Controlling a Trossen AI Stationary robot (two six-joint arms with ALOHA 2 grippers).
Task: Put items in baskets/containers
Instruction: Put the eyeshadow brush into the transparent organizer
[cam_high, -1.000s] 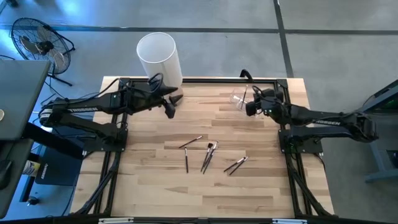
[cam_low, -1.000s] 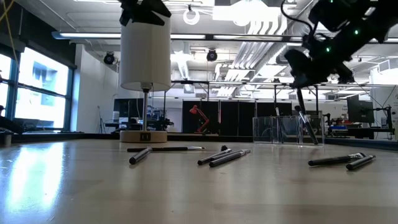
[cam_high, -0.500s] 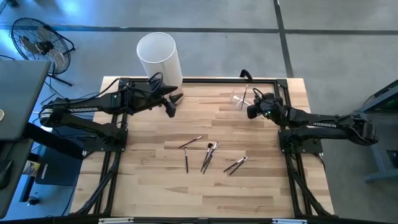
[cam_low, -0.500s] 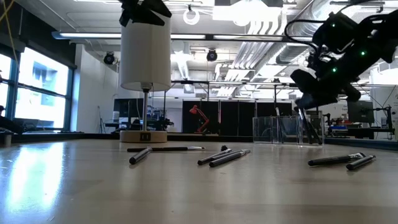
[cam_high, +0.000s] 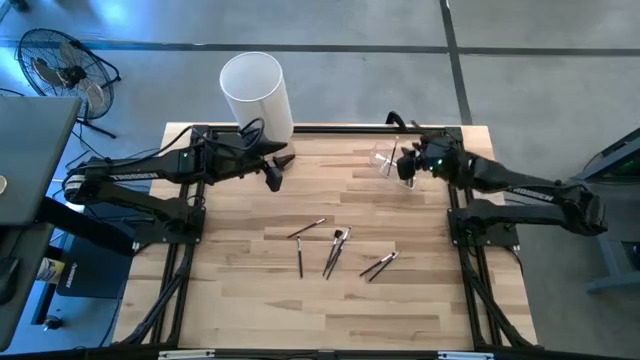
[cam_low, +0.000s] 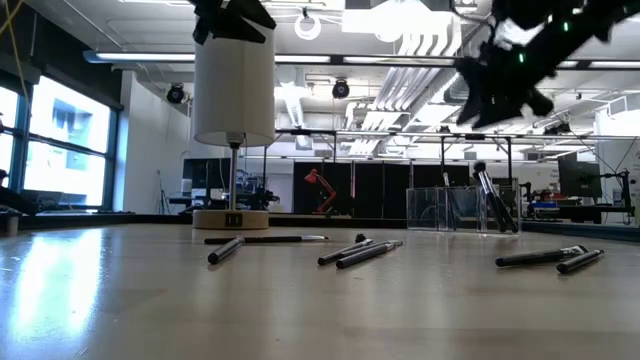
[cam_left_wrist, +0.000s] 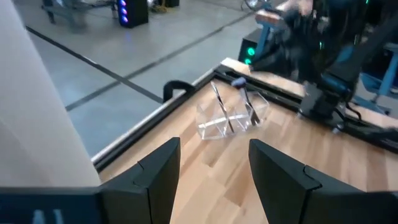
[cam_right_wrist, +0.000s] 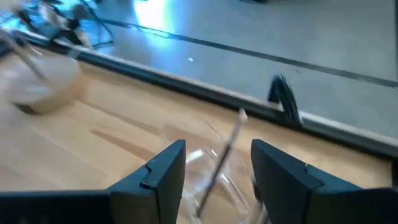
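Right gripper (cam_high: 404, 166): dark two-finger tool, raised off the table just beside and above the small clear plastic holder (cam_high: 386, 160); fingers (cam_right_wrist: 163, 174) spread apart, nothing between them. Arm reaches in from the right table edge, forearm angled toward the far rail.

Clear holder: directly ahead of the right gripper, near the far edge of the light wooden table (cam_high: 420, 290); two thin dark-handled makeup brushes (cam_left_wrist: 221, 107) stand tilted inside it.

Left gripper (cam_high: 273, 176): dark two-finger tool, held near the top of the tall white open-topped cylinder (cam_high: 256, 92); fingers apart, empty.

Loose makeup brushes (cam_high: 335, 250): lying flat mid-table, well apart from both grippers, in scattered singles and pairs.

Black floor fan (cam_high: 62, 72): off the table, beyond the left arm.
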